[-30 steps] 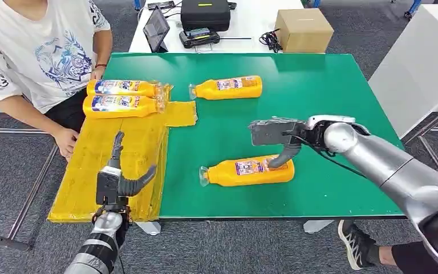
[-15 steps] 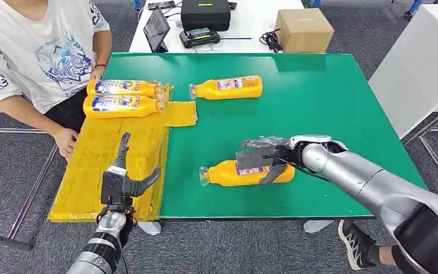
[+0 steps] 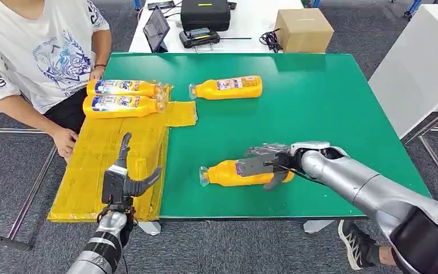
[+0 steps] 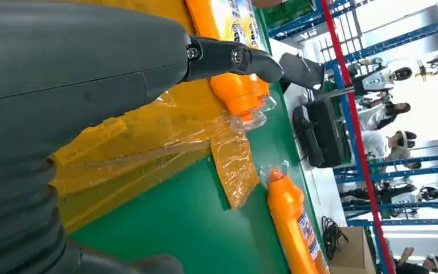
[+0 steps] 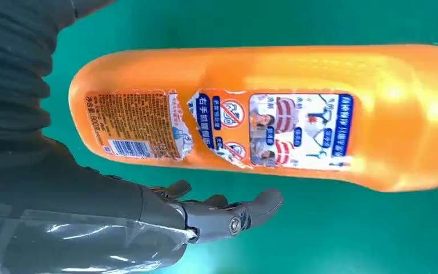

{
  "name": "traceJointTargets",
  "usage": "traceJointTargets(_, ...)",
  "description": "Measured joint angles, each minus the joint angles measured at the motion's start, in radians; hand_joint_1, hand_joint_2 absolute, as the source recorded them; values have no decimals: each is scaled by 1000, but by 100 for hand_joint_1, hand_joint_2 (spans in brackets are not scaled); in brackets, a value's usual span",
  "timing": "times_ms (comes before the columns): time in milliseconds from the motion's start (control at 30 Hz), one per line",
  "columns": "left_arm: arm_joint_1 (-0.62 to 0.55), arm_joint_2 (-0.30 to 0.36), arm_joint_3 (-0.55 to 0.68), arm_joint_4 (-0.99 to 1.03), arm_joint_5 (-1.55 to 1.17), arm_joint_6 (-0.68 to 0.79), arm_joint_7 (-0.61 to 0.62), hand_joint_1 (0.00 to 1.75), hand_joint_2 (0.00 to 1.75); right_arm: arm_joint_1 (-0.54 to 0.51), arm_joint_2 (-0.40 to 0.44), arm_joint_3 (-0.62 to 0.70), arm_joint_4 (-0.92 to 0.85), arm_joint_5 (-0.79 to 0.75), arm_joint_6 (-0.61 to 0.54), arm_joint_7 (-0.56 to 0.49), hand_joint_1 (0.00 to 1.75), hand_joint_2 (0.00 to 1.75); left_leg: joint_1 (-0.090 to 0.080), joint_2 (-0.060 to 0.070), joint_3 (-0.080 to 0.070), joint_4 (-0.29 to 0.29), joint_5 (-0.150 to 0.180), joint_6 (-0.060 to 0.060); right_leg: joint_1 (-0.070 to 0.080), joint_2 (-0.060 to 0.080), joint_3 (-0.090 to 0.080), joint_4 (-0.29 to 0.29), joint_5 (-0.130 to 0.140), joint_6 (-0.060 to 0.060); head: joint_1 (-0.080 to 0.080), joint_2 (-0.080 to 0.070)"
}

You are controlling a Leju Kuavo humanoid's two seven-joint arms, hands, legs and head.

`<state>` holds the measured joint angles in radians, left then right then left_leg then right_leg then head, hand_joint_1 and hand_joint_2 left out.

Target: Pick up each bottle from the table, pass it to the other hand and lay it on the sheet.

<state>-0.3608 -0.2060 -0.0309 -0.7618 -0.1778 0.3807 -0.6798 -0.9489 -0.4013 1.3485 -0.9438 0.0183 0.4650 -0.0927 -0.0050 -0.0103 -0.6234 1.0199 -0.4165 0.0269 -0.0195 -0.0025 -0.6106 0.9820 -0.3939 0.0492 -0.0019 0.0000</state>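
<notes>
Pickup step: right hand (image 3: 264, 164) sits over the near bottle (image 3: 228, 173) lying on the green counter (image 3: 319, 103), fingers apart around it, not clamped; next they must close. Left hand (image 3: 122, 180) waits open above the sheet (image 3: 91, 160)

Beyond the green table (image 3: 319, 85): cardboard box (image 3: 303, 29), black case (image 3: 205, 13), tablet (image 3: 156, 26), seated person (image 3: 40, 51).

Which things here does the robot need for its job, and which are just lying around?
For the job:
- orange plastic bottle under the right hand
- orange plastic bottle farther back
- two orange bottles on the sheet
- yellow plastic sheet

Just lying around:
- brown cardboard box
- black case
- dark tablet
</notes>
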Motion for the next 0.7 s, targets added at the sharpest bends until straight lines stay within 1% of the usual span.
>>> traceJointTargets(400,-10,-5,-2,3,-18,-6,0,0,175,24,7,0,38,34,-11,1,0,175,0,0,0,0,0,0,0,0,0,0,0,0,0,0)
traceJointTargets(700,-10,-7,-2,13,-17,-14,0,0,175,54,25,-1,78,87,-27,-10,0,175,0,0,0,0,0,0,0,0,0,0,0,0,0,0)
